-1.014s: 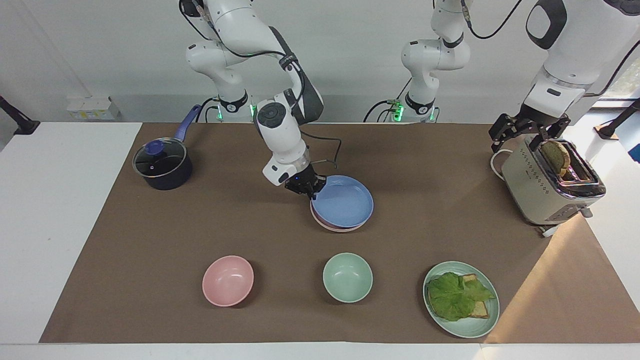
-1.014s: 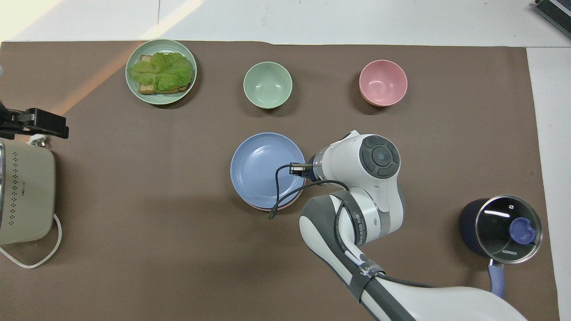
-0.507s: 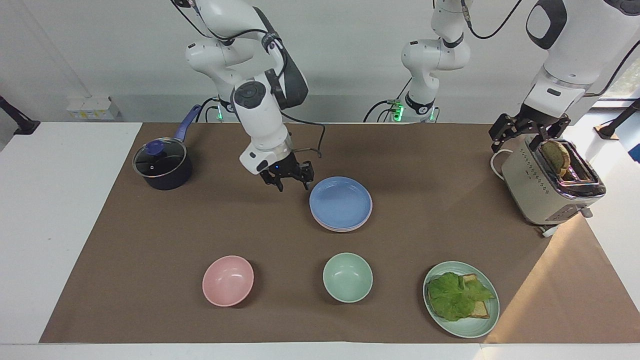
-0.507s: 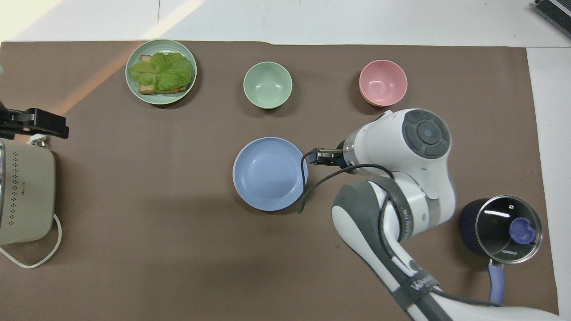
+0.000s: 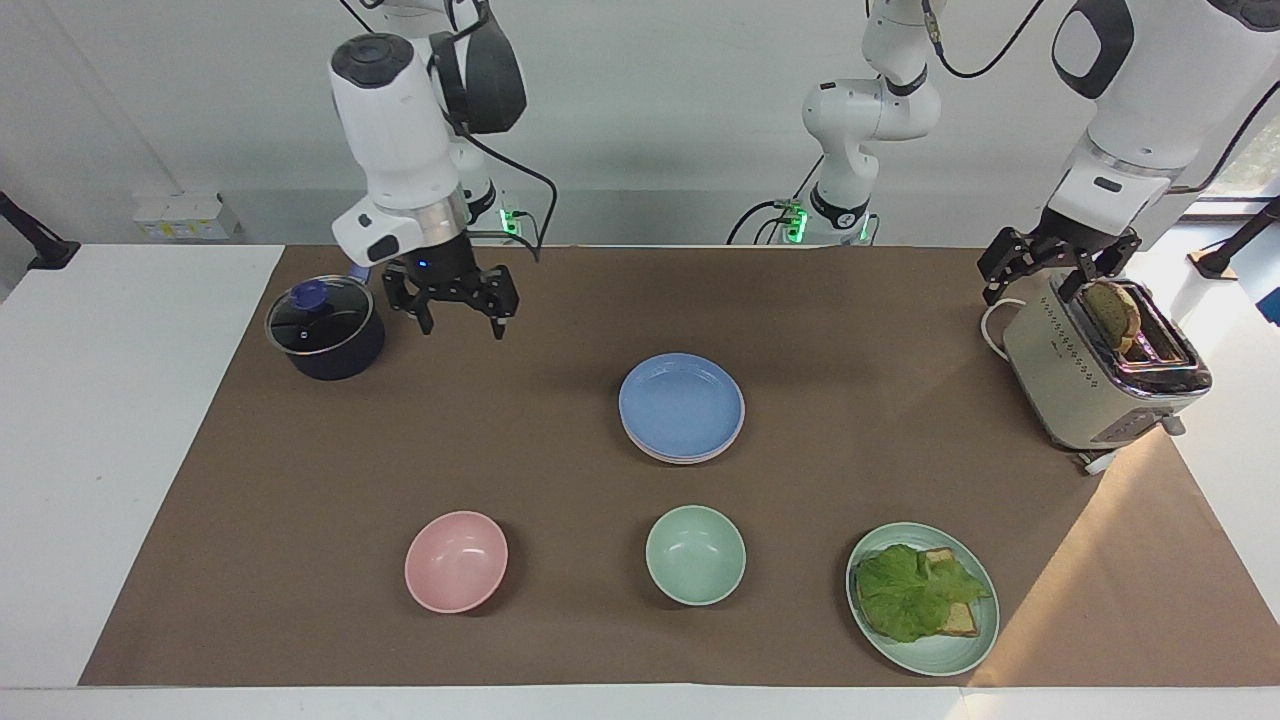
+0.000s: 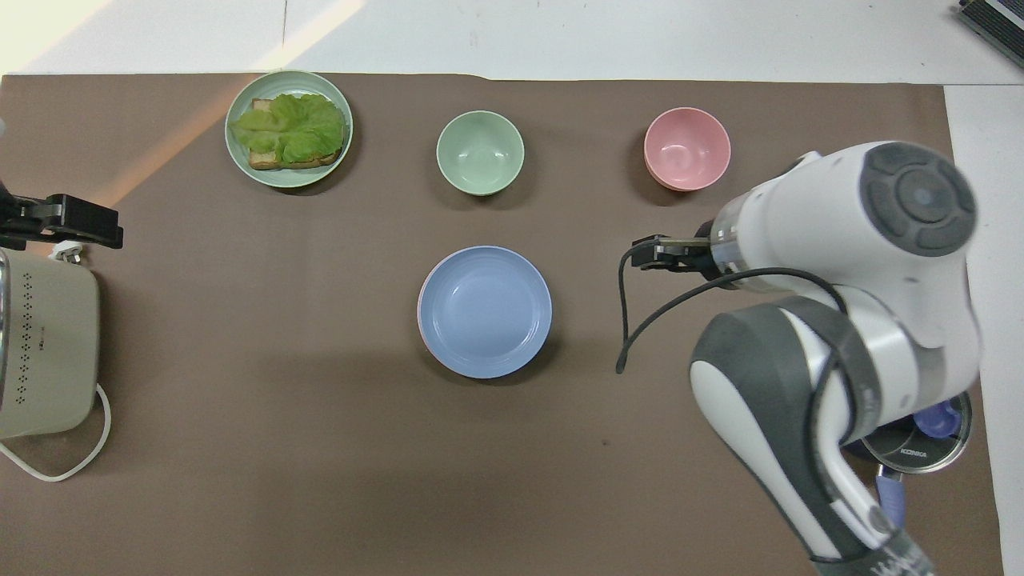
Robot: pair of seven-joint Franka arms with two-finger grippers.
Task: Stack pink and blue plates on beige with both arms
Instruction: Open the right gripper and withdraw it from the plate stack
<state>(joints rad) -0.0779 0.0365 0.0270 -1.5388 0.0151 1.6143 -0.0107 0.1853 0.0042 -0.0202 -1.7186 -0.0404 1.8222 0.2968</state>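
Note:
The blue plate (image 5: 682, 402) (image 6: 485, 310) lies flat on top of a stack in the middle of the brown mat. A thin rim of the pink plate (image 5: 648, 449) (image 6: 421, 322) shows under it. The beige plate is hidden beneath them. My right gripper (image 5: 462, 326) (image 6: 650, 254) hangs open and empty in the air, over the mat between the stack and the pot, well apart from the plates. My left gripper (image 5: 1035, 285) (image 6: 64, 222) waits open above the toaster at the left arm's end, holding nothing.
A dark pot with a glass lid (image 5: 325, 330) stands at the right arm's end. A pink bowl (image 5: 456, 560), a green bowl (image 5: 695, 554) and a green plate with toast and lettuce (image 5: 925, 655) line the mat's edge farthest from the robots. A beige toaster (image 5: 1090, 385) holds a bread slice.
My right gripper opened off the blue plate's rim, rose and swung away toward the pot. The blue plate settled flat on the stack. The left arm has not moved.

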